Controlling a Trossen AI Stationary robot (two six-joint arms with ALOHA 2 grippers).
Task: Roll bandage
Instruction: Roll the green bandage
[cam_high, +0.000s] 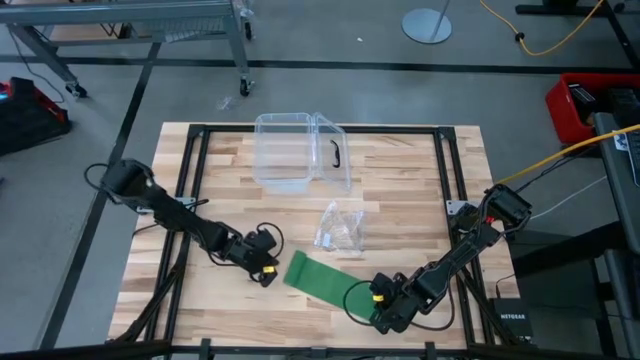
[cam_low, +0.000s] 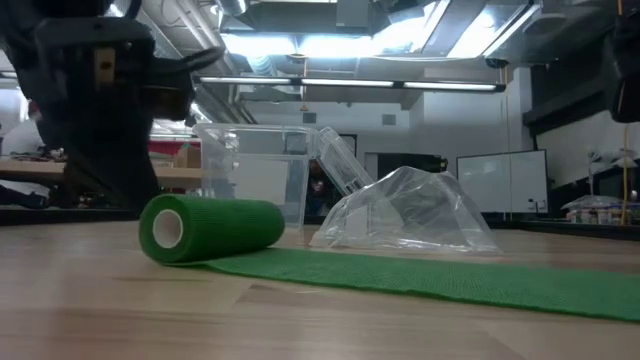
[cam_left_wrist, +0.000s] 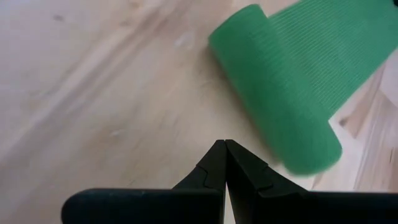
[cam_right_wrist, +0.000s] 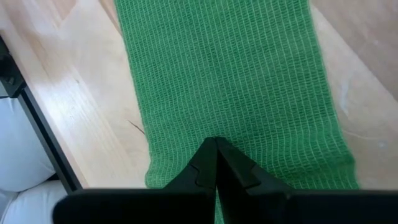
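The left end effector (cam_high: 266, 272) is closed and empty, just beside the rolled end of the bandage (cam_high: 318, 280); the bandage lies on the counter (cam_high: 400, 190), partly rolled, its flat tail running rightward; the right end effector (cam_high: 383, 318), closed, sits over that tail, hiding its end; whether it presses the cloth is unclear.

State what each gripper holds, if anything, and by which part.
Nothing is gripped. The left gripper is shut, empty, beside the bandage roll. The right gripper is shut over its flat strip; contact cannot be told.
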